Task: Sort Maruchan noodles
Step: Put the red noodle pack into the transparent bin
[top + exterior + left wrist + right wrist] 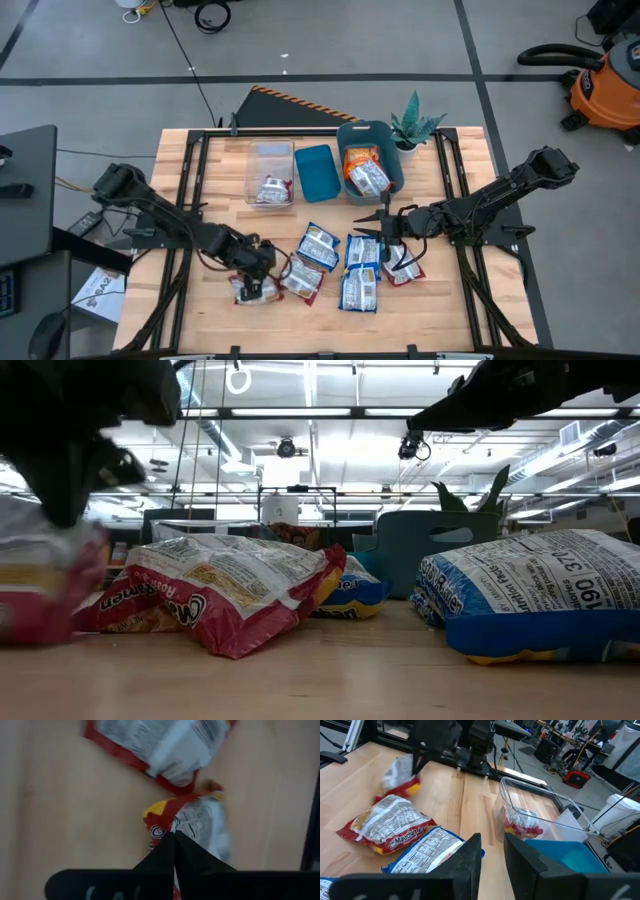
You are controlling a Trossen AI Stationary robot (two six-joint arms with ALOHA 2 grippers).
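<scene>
Several Maruchan packets lie flat on the wooden table: a red one (303, 278), blue ones (320, 245) (362, 250) (358, 290), and a red one (403, 268). My left gripper (255, 272) is near the table's front left, shut on another red-trimmed packet (254, 291); the right wrist view shows that packet (400, 774) too. My right gripper (368, 225) hovers open above the blue packets, touching nothing, just in front of the teal bin (392, 135). That bin holds orange packets (365, 172). A clear bin (272, 150) holds one red packet (270, 190). My left gripper (174, 842) pinches the red-trimmed packet by its middle between both fingers, coming from above and pointing down. The packet hangs below the fingers (40, 580). Whether its lower end is clear of the table, I cannot tell.
A blue lid or tray (316, 172) lies between the clear bin and the teal bin. A small potted plant (415, 125) stands at the far right. Black frame rails (190, 200) run along both table sides. Bare wood shows along the near edge (320, 330).
</scene>
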